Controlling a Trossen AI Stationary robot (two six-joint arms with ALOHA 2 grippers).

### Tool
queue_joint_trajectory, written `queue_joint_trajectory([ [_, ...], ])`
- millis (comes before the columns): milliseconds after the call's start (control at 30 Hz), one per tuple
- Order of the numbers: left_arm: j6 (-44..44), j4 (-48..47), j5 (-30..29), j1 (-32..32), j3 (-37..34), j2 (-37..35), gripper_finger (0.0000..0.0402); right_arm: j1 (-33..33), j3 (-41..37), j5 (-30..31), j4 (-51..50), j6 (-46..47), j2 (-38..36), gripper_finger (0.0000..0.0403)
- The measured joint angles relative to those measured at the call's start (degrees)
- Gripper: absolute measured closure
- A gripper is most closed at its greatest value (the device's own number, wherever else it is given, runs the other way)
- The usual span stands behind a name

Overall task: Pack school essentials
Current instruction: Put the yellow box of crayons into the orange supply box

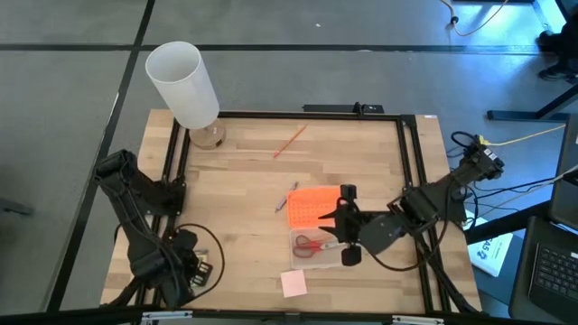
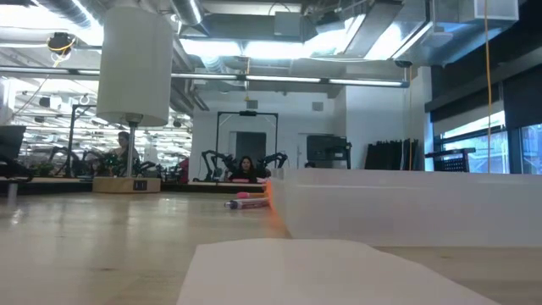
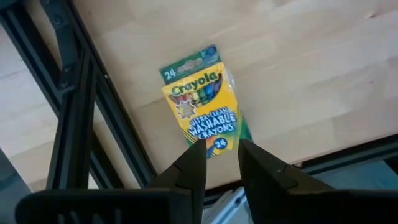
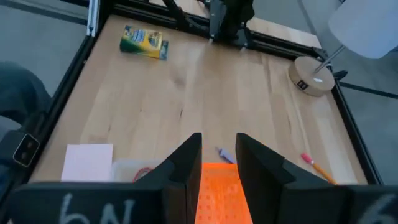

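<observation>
Wooden table (image 1: 244,190): right gripper (image 4: 217,155) slightly open, empty, over orange lid (image 1: 312,207); left gripper (image 3: 222,158) slightly open, empty, above Crayola crayon box (image 3: 202,99).

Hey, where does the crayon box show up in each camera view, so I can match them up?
High view: partly visible; the left hand hangs over that near-left corner.
Low view: not in it.
Left wrist view: crayon box at centre, just beyond the open fingers, near the table's dark frame rail.
Right wrist view: crayon box at upper left, far across the table.
Shared landmark: the pink sticky-note pad.
</observation>
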Motion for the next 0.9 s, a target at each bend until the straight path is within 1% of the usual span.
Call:
queue_joint_trajectory([
  [167, 0.9, 0.1, 0.0, 0.0, -0.8, 0.0, 0.0315, -2.0, 0.0, -13.2, 1.0, -2.9, 0.0, 0.0302],
  [300, 1.0, 0.2, 0.0, 0.0, -1.0, 0.0, 0.0315, -3.8, 0.0, -21.0, 2.9, -6.3, 0.0, 0.0302],
  [367, 1.0, 0.2, 0.0, 0.0, -1.0, 0.0, 0.0315, -4.8, 0.0, -22.2, 3.0, -6.8, 0.0, 0.0302],
  [567, 1.0, 1.2, 0.0, 0.0, -1.0, 0.0, 0.0315, -6.5, 0.0, -22.2, 2.6, -6.8, 0.0, 0.0302],
  [733, 1.0, 2.3, 0.0, 0.0, -1.0, 0.0, 0.0315, -6.6, 0.0, -22.2, 2.5, -4.1, 0.0, 0.0302],
  [900, 0.9, 2.6, 0.0, 0.0, -1.0, 0.0, 0.0315, -6.6, 0.0, -22.2, 2.5, -4.1, 0.0, 0.0302],
])
